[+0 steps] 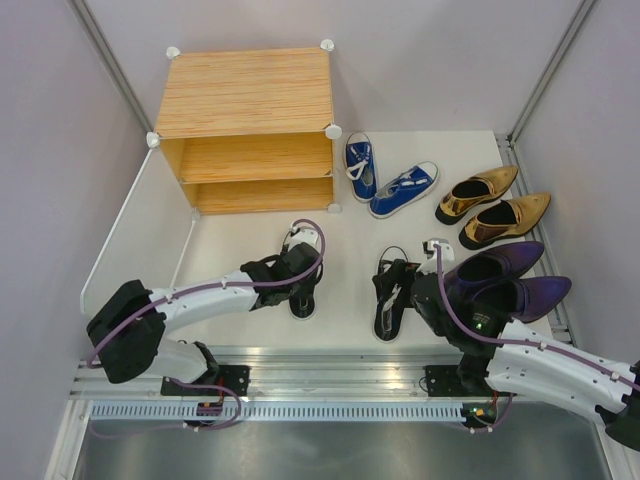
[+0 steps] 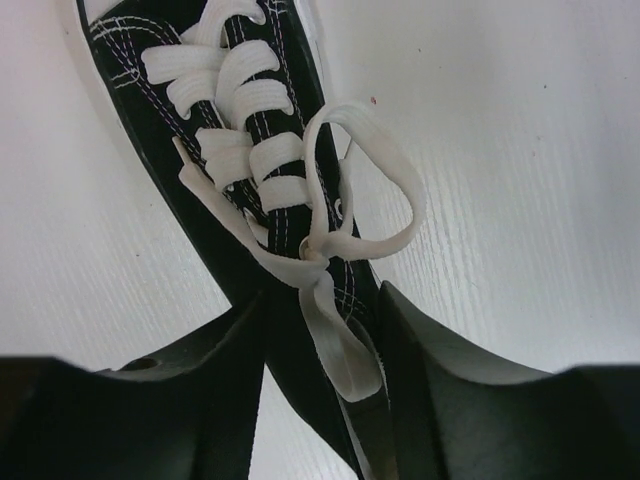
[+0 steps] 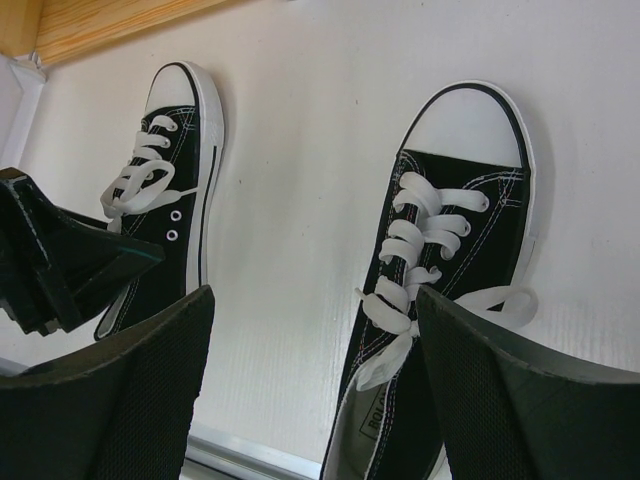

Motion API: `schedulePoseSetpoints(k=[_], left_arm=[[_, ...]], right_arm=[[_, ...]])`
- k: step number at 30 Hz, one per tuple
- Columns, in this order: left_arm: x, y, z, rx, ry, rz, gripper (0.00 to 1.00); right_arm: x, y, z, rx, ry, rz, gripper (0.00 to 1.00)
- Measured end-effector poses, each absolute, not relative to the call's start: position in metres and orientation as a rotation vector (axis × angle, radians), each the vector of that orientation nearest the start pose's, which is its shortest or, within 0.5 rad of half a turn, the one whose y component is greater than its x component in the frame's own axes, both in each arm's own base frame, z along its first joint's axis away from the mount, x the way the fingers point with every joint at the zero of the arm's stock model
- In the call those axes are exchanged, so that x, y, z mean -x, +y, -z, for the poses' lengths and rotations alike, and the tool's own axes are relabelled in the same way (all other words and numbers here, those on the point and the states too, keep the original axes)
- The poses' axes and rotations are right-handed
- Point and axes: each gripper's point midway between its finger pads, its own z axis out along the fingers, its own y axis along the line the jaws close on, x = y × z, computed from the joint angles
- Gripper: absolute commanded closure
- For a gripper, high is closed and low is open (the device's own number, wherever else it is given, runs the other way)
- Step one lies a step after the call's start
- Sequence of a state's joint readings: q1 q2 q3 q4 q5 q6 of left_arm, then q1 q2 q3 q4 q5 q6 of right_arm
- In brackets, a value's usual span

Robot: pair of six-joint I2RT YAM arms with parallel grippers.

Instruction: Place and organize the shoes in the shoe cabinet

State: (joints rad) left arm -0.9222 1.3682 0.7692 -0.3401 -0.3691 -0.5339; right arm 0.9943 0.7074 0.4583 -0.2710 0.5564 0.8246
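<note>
We judged the black canvas white-laced sneaker (image 2: pixel 290 120) light, soft-sided, best held at its collar; left gripper (image 2: pixel 322 305) straddled it narrowly, grip unclear; right gripper (image 3: pixel 315 300) gaped wide.

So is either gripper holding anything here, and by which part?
Right gripper: open, holding nothing, straddling one black sneaker. Left gripper: fingers either side of the other black sneaker, at its lace bow; whether they grip it cannot be told.

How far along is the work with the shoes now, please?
Done: nothing; both cabinet shelves look bare. In hand: left jaws flank one black sneaker, grip unclear; right jaws hang open over the second black sneaker. Left: all eight shoes, including blue sneakers, gold loafers, purple heels, on the table.
</note>
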Motion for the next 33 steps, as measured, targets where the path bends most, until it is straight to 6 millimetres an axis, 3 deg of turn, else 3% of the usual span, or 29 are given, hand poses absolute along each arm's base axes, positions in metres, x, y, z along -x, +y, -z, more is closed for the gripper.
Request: schedulePoseSetpoints(k=[4,7,13,21,29,33], left_arm=[[-0.232,-0.228,-0.057,-0.318,2.408,0.159,0.51],[-0.235,-0.227,-0.052,-0.314,2.408,0.131,0.60],[-0.237,-0.224,-0.052,-0.307,2.394,0.100,0.98],[-0.237,-0.211,-0.062,-0.313,2.369,0.058,0.98],[-0.235,-0.183,-0.106,-0.245,2.278,0.058,0.98],[-0.243,-0.159,-0.123,-0.161,2.245,0.032,0.98]], right_arm=[[-0.201,0.185,-0.138,-0.157,2.048,-0.563,0.15],[-0.200,0.184,-0.137,-0.153,2.049,-0.559,0.15],[-0.201,0.182,-0.136,-0.149,2.046,-0.553,0.15],[-0.201,0.181,-0.136,-0.142,2.043,-0.541,0.14],[-0.202,0.180,-0.137,-0.140,2.040,-0.534,0.14],[-0.203,0.179,-0.136,-0.139,2.041,-0.531,0.14]])
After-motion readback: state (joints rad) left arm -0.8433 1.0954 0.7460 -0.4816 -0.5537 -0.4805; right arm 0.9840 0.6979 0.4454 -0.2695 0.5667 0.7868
